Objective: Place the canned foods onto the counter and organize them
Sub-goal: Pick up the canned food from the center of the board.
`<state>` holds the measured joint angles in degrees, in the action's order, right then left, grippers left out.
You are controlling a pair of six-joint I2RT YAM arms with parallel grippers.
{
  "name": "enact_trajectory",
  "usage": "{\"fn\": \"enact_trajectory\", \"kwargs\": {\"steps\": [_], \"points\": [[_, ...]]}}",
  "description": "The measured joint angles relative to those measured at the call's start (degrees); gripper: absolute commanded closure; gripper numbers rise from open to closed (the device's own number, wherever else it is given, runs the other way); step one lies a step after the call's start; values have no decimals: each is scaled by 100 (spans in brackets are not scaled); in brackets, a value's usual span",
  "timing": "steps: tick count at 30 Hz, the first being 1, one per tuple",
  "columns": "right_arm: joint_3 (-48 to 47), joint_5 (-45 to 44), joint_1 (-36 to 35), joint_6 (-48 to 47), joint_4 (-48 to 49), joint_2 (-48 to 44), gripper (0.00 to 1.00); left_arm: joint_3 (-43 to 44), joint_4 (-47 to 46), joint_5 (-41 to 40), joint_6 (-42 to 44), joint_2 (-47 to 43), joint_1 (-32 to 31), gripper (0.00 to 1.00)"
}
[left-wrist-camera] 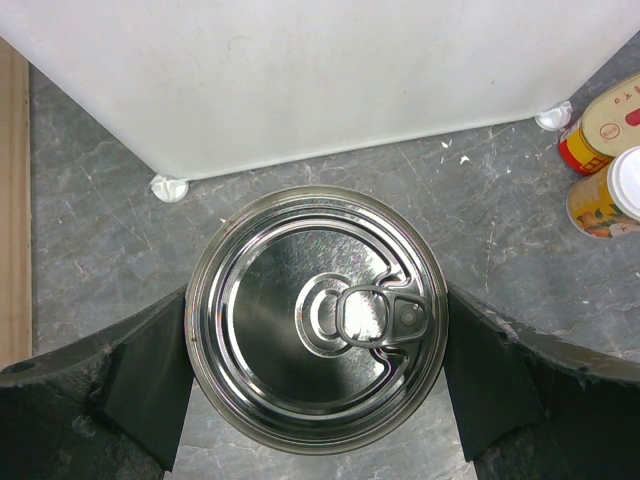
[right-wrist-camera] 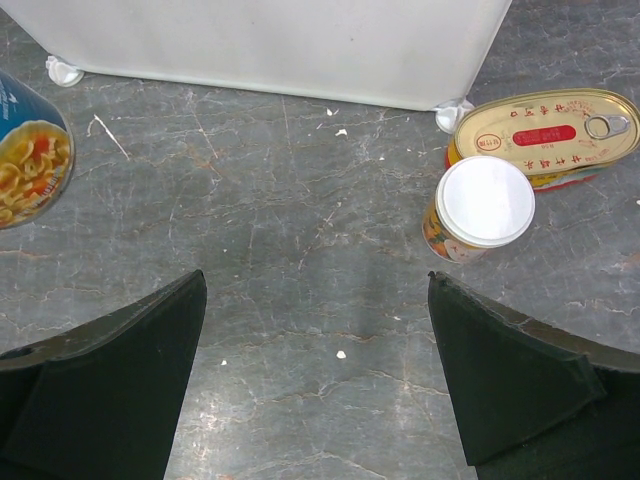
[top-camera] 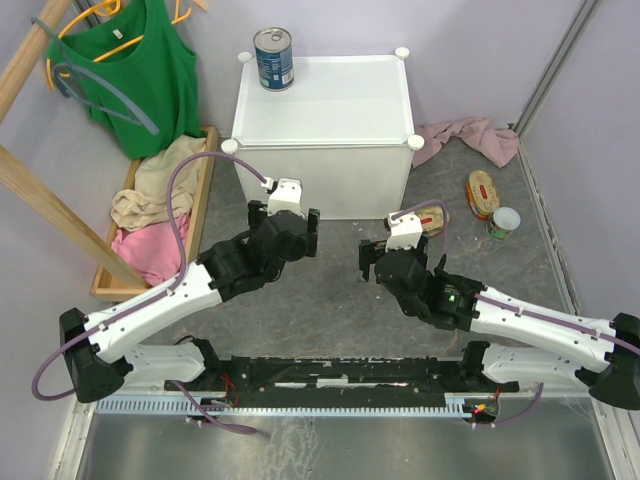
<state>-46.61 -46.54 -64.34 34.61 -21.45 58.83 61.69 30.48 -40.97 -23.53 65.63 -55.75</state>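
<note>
While its fingers stand wide, left end effector [left-wrist-camera: 316, 335] straddles the upright silver-topped can [left-wrist-camera: 300, 300] before the white bench [top-camera: 330, 110]; clamped or merely beside, cannot tell. Right end effector [right-wrist-camera: 316, 300] apart, holding nothing, white-topped can [right-wrist-camera: 487, 205] just beyond its right finger.

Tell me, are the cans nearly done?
No. Done: one tall blue-labelled can stands on the white plastic cabinet. In hand: the left gripper, open, straddles the second tall silver-topped can. Left: two small white-topped cans, two oval gold tins, on the table.
</note>
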Motion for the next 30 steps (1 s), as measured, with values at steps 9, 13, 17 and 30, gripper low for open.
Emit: {"fn": "enact_trajectory", "kwargs": {"steps": [9,13,17,30], "points": [[-9,15,2,0,0,0,0,581,232,-90,103,227,2,97],[-9,24,0,0,0,2,0,802,330,-98,138,278,13,97],[-9,42,2,0,0,4,0,994,393,-98,175,348,55,97],[-9,87,2,2,2,4,0,1681,656,46,258,496,584,97]]}}
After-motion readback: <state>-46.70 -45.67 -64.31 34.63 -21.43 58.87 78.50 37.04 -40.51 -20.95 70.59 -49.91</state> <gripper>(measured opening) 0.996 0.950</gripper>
